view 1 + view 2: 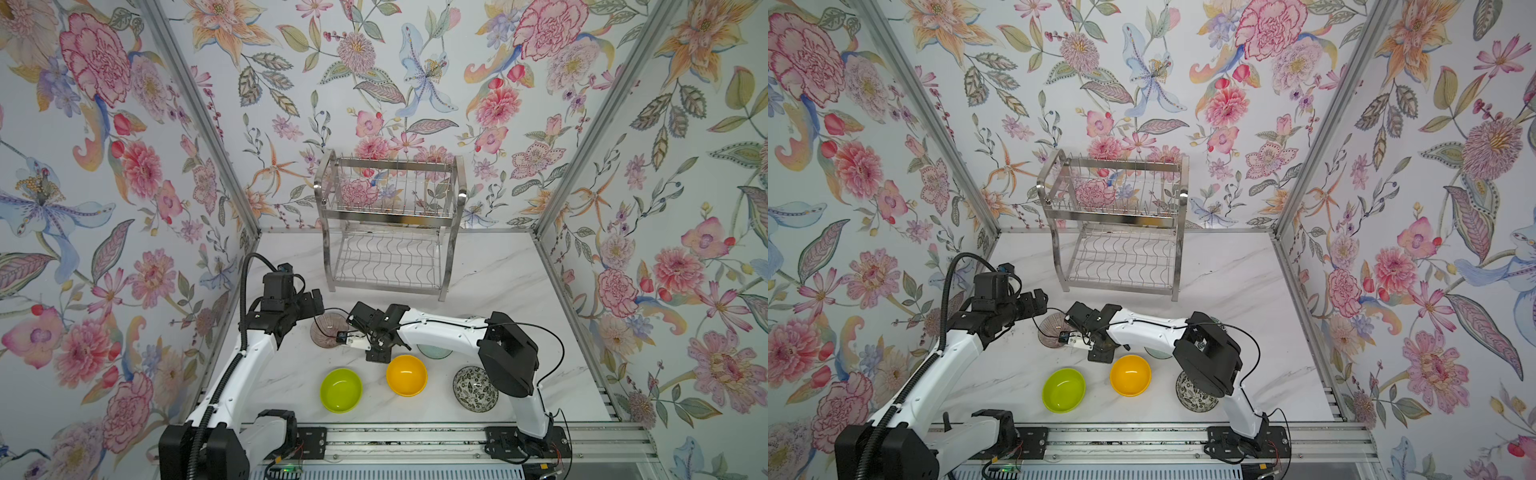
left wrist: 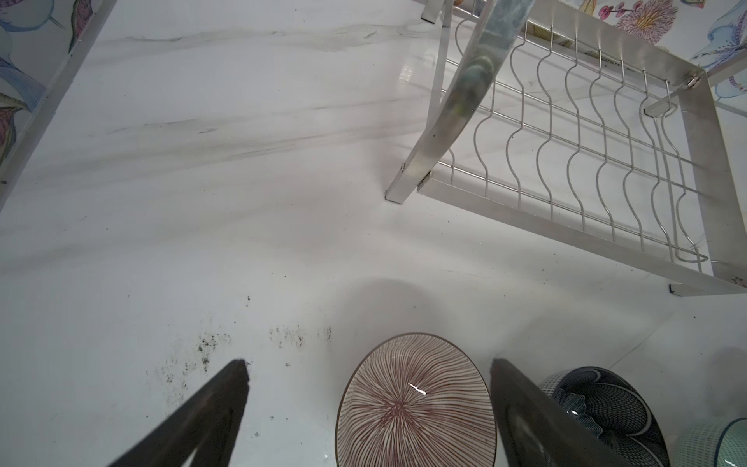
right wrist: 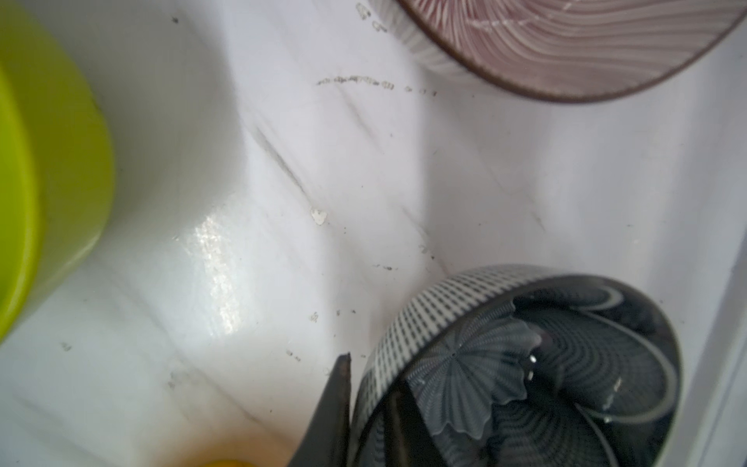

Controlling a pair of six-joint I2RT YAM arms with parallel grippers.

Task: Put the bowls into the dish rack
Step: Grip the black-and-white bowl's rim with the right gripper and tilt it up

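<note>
Front row, along the table's front edge, left to right: lime green bowl, orange-yellow bowl, black-and-white floral bowl. All three stand mouth up and apart from each other. The right arm's elbow overhangs the floral bowl's right side.

Second row, nearer mid-table: the left gripper hovers with its jaws spread wide, holding nothing, just left of the pinkish-brown ribbed bowl. The right arm crosses from the front right corner toward the centre. Right gripper is pinched on the rim of the dark navy flower bowl, with one finger outside the wall and one inside. Whether that bowl is clear of the table cannot be told. It is just beside the ribbed bowl. The pale mint bowl lies partly hidden under the right forearm.

Bare marble runs between this row and the dish rack, and on both sides of the rack to the table's side edges. The rack stands against the back edge. Every bowl in view is outside it.
</note>
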